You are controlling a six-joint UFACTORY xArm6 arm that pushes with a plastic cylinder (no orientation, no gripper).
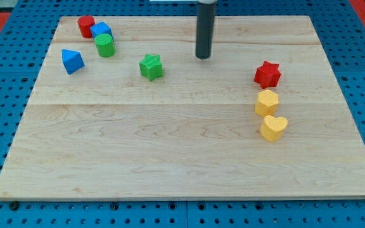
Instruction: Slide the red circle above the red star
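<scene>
The red circle [85,26] sits at the desk's [182,145] top-left corner, touching the blue block [101,30], well to the view's left of my tip [203,57]. The red star [267,74] lies near the right edge, opposite side. No pincer exists to report. Pale wood desk on blue pegboard.

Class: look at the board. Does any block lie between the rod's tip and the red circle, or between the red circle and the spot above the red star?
My tip has no clear line to the red circle. The blue cube touches the circle's right side, blocking its path toward the red star.
</scene>
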